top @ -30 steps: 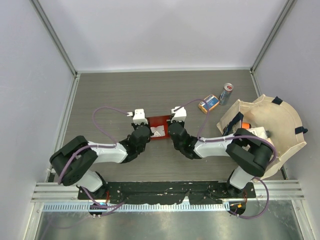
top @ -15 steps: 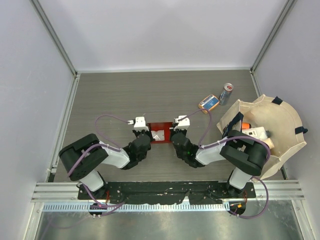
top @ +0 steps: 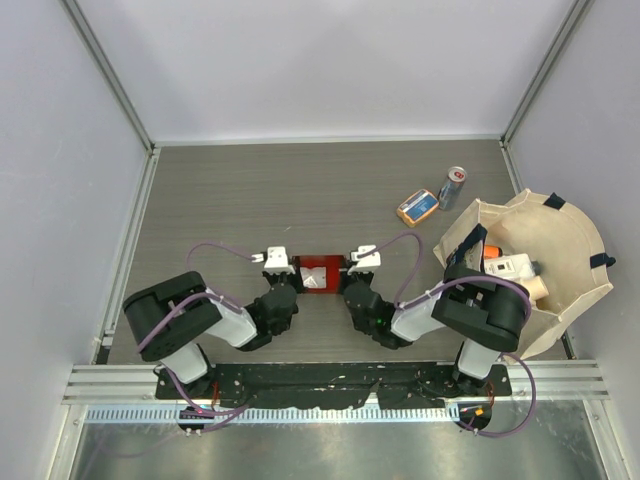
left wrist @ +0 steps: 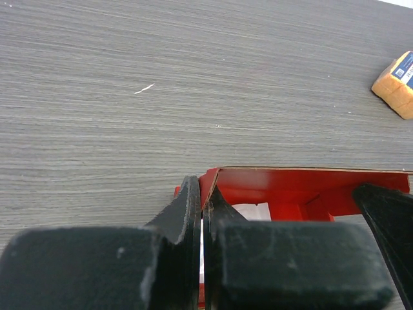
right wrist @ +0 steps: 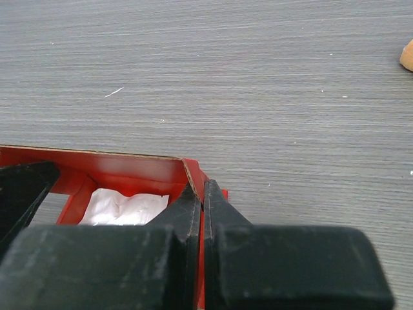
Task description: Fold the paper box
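The paper box point(top: 320, 272) is thin, bright red card, shaped into a small open-topped rectangle with upright walls and something white and crumpled point(right wrist: 129, 206) inside. It sits at the near middle of the grey wood-grain counter point(top: 250, 190), between 2 hands. The left hand point(left wrist: 202, 200) is pinched tight on its left end wall, and the right hand point(right wrist: 202, 194) is pinched tight on its right end wall. Both arms crouch low, elbows out, forearms angled inward. An orange-and-blue packet point(top: 417, 207) lies well apart.
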Motion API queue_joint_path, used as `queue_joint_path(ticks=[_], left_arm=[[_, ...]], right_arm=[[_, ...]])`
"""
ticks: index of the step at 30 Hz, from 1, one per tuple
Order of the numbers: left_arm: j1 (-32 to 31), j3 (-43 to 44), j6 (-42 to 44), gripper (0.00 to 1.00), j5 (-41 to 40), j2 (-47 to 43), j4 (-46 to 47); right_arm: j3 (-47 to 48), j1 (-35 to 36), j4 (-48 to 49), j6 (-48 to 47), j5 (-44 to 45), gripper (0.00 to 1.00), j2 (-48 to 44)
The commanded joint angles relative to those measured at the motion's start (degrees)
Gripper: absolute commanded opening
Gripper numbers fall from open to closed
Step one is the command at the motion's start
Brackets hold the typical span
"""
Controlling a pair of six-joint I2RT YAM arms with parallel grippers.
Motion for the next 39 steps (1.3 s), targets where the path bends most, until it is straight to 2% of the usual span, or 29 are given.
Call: queue_joint_path(ticks=[1, 9, 13, 14, 16, 17, 19, 20, 22, 23, 25, 26, 27, 28, 29, 30, 32, 33, 34, 36, 37, 39], left_arm=[[-0.45, -3.18, -1.12, 0.0, -7.68, 3.09, 3.74], [-3.7, -4.51, -0.51, 0.0, -11.72, 8.62, 10.24], [-4.66, -5.47, 0.9, 0.0, -13.39, 10.56, 13.32], [-4.75, -5.47, 0.99, 0.0, -13.74, 10.56, 13.42], [-4.84, -5.56, 1.51, 0.0, -13.92, 10.48, 13.5], [-4.84, -5.56, 1.6, 0.0, -14.01, 10.39, 13.5], [-4.93, -5.47, 1.78, 0.0, -14.01, 10.21, 13.42], [-4.93, -5.39, 1.96, 0.0, -13.93, 10.21, 13.42], [-5.11, -5.3, 2.39, 0.0, -13.57, 10.3, 13.42], [-5.28, -5.21, 2.57, 0.0, -13.57, 10.21, 13.42], [-5.54, -5.12, 2.66, 0.0, -13.57, 10.21, 13.42], [-5.63, -5.04, 3.36, 0.0, -13.57, 10.21, 13.42], [-5.81, -4.95, 3.89, 0.0, -13.75, 10.04, 13.42], [-6.07, -4.6, 4.33, 0.0, -14.1, 10.04, 13.42], [-6.25, -4.42, 4.94, 0.0, -14.45, 10.04, 13.33], [-6.34, -4.25, 5.21, 0.0, -14.45, 9.95, 13.33], [-6.51, -3.98, 5.65, 0.0, -14.54, 9.95, 13.42], [-6.69, -3.81, 6.08, 0.0, -14.54, 10.21, 13.33], [-6.95, -3.54, 6.44, 0.0, -14.8, 10.3, 13.42], [-7.13, -3.28, 6.88, 0.0, -15.15, 10.39, 13.33], [-7.3, -3.28, 7.14, 0.0, -15.33, 10.21, 13.24], [-7.65, -3.19, 8.1, 0.0, -16.03, 9.95, 13.07]], right_arm=[[-2.24, 0.3, 2.7, 1.41, 7.85, 0.02, 0.79], [-4.09, 2.41, 2.79, 1.58, 7.94, 0.11, 1.23], [-3.92, 3.55, -1.24, 2.19, 7.85, 0.22, -0.26], [-3.83, 3.9, -6.13, 4.2, 7.94, 0.25, -2.79], [-3.65, 5.47, -12.82, 6.66, 8.72, 0.4, -6.31], [-3.39, 6.1, -20.95, 9.29, 9.51, 0.44, -10.16], [-2.52, 7.68, -30.47, 13.08, 10.22, 0.55, -14.83], [-1.9, 7.86, -42.27, 18.32, 8.83, 0.56, -17.2], [-1.63, 7.86, -52.36, 22.31, 6.89, 0.57, -25.63], [-2.15, 7.6, -57.11, 22.93, 3.14, 0.61, -28.97], [-2.33, 5.94, -60.39, 19.43, -4.77, 0.63, -38.55], [-2.16, 3.58, -61.97, 18.38, -13.86, 0.64, -41.63], [-1.81, 1.2, -62.69, 16.8, -18.82, 0.64, -47.4], [-1.02, -1.43, -63.39, 16.7, -23.39, 0.64, -49.81], [-0.49, -7.81, -63.74, 16.61, -29.01, 0.64, -51.57], [0.21, -11.27, -64.1, 16.78, -37.94, 0.66, -52.81], [4.07, -18.82, -65.15, 18.36, -47.48, 0.67, -50.82], [5.56, -24.6, -64.98, 19.06, -57.27, 0.66, -48.8], [10.1, -28.84, -62.98, 21.42, -63.72, 0.64, -39.99], [13.56, -31.59, -62.52, 22.76, -70.33, 0.53, -33.0], [15.66, -31.78, -59.99, 24.68, -72.03, 0.52, -28.26], [16.04, -31.78, -54.55, 28.46, -74.49, 0.49, -24.71]])
